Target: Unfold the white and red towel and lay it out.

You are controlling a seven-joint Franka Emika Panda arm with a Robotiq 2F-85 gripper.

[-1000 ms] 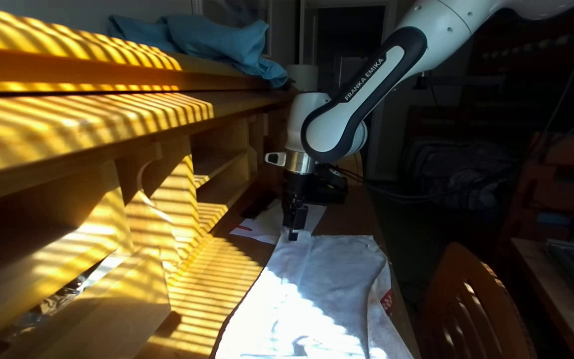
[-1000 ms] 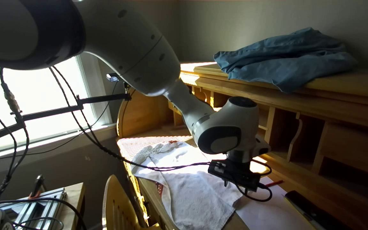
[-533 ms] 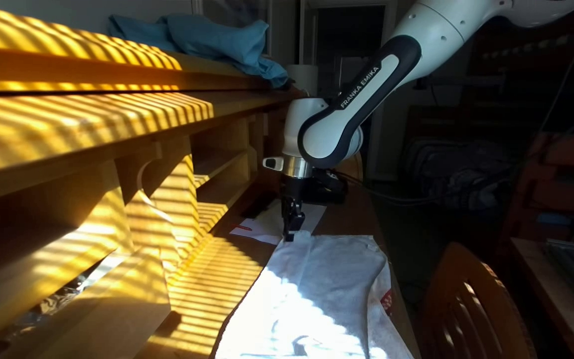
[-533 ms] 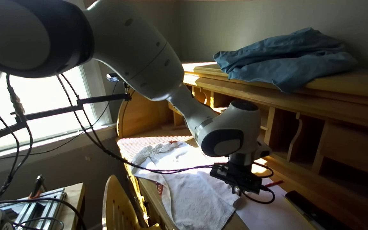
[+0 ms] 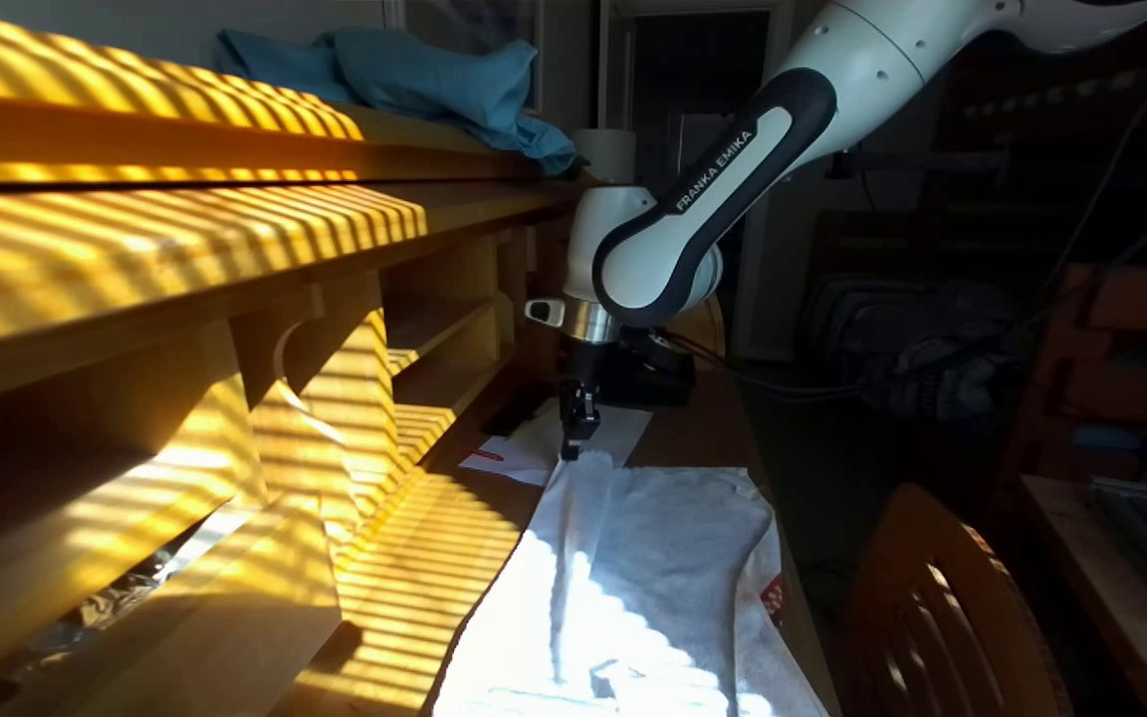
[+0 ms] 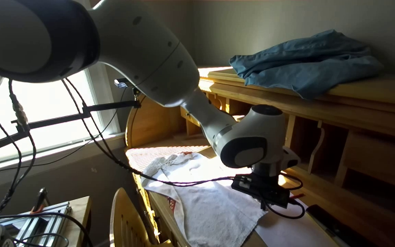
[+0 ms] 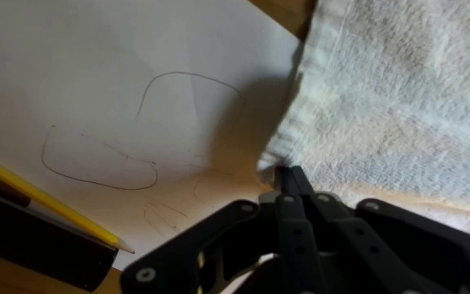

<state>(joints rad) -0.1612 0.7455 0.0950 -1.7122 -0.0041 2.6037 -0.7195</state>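
Okay, so I'd call this the pull-it-open step: the hand [image 7: 290,168] is pinching one corner of the white and red towel [image 7: 402,106] between its fingertips, just below and right of the middle of the wrist view. The towel lies along the counter [image 5: 434,558], lower middle of the frame in both exterior views, mostly plain white side up. That corner looks raised to me, since a long crease [image 5: 565,558] runs from the hand down the cloth.

Not laid out yet, far as I can judge. A red checked patch [image 5: 773,599] peeks out along the cloth's right edge in an exterior view, which says fold to me, and there's a crumpled end [image 6: 165,164] left of center in an exterior view.

Next move, my guess: hold the pinch tight, take the corner higher, then draw it outward so the fold opens, and set it flat before letting go. Can't tell which direction is right, though. Only a little cloth is in the grip, so a hard tug might slip. Also watch the paper [image 7: 116,49] under that corner and the yellow pencil [image 7: 47,200] at lower left of the wrist view; a low drag could sweep them along.
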